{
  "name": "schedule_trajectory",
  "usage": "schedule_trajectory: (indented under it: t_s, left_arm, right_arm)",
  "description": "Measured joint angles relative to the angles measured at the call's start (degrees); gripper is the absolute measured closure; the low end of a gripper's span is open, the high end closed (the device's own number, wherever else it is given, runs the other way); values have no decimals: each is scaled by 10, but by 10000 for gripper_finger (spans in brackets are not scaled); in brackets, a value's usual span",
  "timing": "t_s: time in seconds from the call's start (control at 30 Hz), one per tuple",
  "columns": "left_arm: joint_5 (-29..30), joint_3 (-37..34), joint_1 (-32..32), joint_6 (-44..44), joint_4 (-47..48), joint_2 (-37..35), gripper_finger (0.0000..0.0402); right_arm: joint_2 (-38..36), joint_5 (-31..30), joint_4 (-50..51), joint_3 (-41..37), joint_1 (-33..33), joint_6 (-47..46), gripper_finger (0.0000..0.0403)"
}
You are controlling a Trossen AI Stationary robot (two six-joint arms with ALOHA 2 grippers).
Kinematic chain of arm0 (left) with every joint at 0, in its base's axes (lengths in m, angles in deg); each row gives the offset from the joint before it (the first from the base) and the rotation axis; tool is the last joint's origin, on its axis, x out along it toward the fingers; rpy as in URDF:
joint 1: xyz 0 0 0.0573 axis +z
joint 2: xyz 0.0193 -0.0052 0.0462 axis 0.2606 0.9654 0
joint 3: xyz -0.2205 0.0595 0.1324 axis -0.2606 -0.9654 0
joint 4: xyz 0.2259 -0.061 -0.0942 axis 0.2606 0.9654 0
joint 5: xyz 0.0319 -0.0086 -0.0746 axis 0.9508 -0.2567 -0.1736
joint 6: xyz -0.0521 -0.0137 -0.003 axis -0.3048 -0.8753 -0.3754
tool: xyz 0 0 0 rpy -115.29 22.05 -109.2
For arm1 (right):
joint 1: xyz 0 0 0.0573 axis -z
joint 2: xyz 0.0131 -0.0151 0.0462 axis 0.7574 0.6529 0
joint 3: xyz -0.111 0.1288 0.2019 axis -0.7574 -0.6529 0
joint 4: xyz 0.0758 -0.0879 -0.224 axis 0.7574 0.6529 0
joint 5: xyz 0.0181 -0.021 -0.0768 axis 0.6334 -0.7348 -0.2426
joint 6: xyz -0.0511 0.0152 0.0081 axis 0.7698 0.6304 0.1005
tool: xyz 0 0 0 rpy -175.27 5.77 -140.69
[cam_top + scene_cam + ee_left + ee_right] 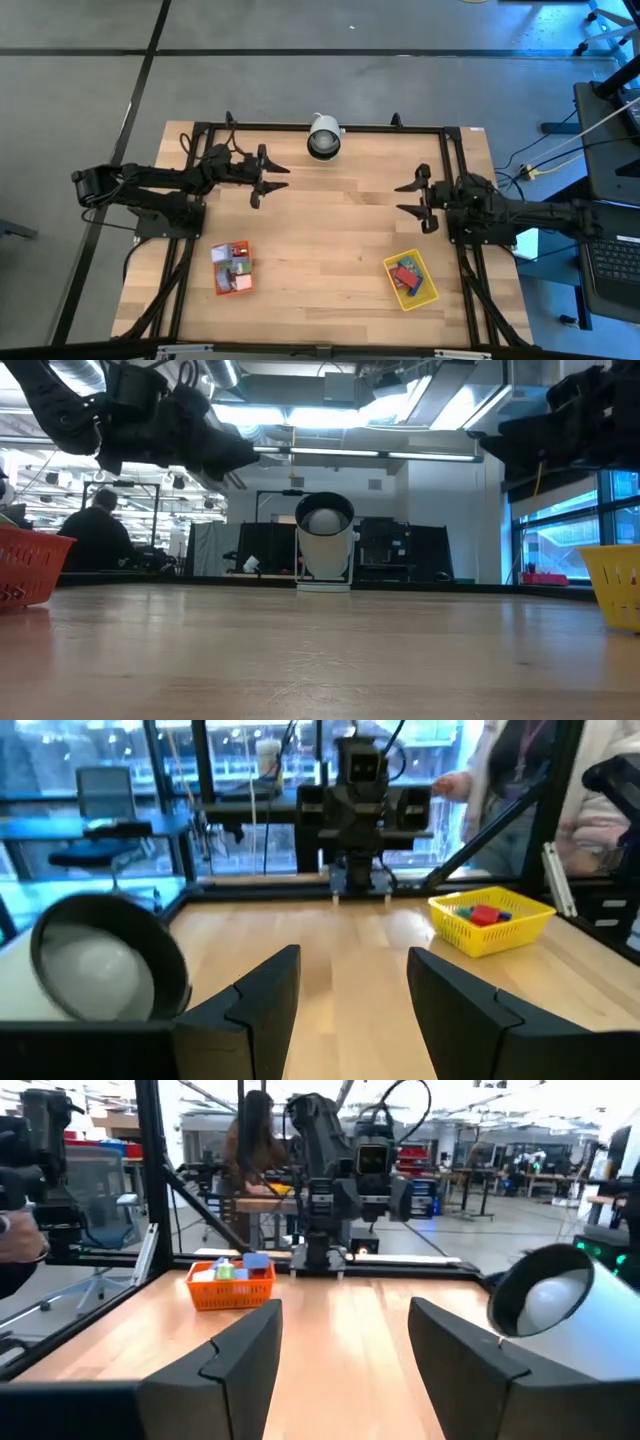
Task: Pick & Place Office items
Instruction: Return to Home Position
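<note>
1. Evidently moving: left gripper (283,178) hung over the table's (330,250) left rear, fingers spread, empty.
2. Right gripper (400,198) faced it, fingers spread.
3. Office items (232,262) lay in orange tray (233,290) and yellow tray (420,297), both arms moving.

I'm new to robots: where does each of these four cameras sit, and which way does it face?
High view: above the table, looking straight down; both arms, left gripper and right gripper open.
Low view: table-top height, looking level across at the white device; arms overhead.
Left wrist view: on left arm, facing right arm and yellow tray; own fingers in front.
Right wrist view: on right arm, facing left arm and orange tray; own fingers in front.
Shared: both wrist views catch the white device.
</note>
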Motion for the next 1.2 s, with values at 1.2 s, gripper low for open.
schedule_trajectory:
  t_s: [1.2]
  left_arm:
    - [152,-118,-39,-36,238,-399,219]
  right_arm:
    - [0,9,9,1,29,-16,184]
